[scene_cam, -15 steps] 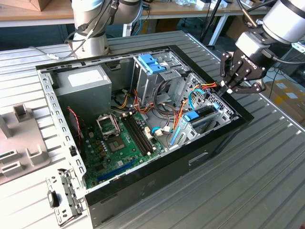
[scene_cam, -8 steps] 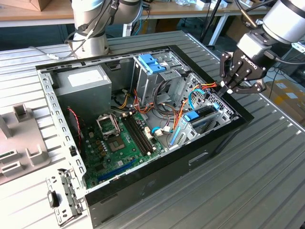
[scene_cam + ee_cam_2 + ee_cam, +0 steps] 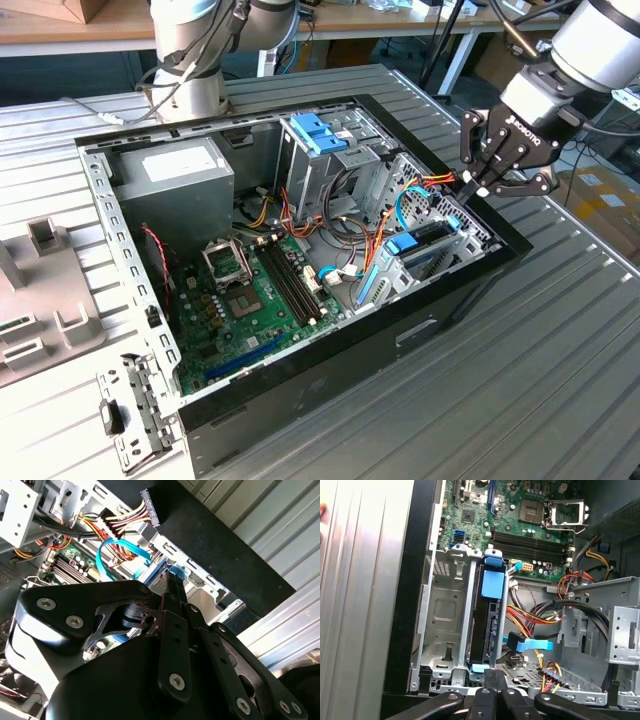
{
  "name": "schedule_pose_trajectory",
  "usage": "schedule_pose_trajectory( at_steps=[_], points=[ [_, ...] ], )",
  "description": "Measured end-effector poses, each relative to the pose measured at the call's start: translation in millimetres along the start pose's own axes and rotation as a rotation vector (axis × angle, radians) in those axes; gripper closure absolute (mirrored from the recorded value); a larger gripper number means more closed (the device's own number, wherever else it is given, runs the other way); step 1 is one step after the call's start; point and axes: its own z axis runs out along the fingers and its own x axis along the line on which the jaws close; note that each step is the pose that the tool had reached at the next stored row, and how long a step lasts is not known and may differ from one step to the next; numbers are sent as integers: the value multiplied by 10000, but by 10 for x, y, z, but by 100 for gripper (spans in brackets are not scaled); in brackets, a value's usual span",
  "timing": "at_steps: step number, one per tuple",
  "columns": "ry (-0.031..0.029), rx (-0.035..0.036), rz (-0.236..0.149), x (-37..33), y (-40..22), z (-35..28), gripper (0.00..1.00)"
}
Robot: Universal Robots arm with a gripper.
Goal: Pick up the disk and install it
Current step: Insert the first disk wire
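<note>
Disk [image 3: 487,625] sits in its bay, so I judge seating nearly done, my tool [image 3: 492,676] closed empty at its end tab, needing a careful push.

A ribbed metal table [image 3: 560,380] carries an open computer case [image 3: 300,390] below the gripper [image 3: 478,186], a grey bracket [image 3: 135,420] farther off.
</note>
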Motion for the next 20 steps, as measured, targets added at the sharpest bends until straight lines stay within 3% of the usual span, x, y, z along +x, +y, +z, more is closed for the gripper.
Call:
schedule_pose_trajectory(
  at_steps=[20],
  points=[
    [67,-155,-1260,0,0,0,89]
  ],
)
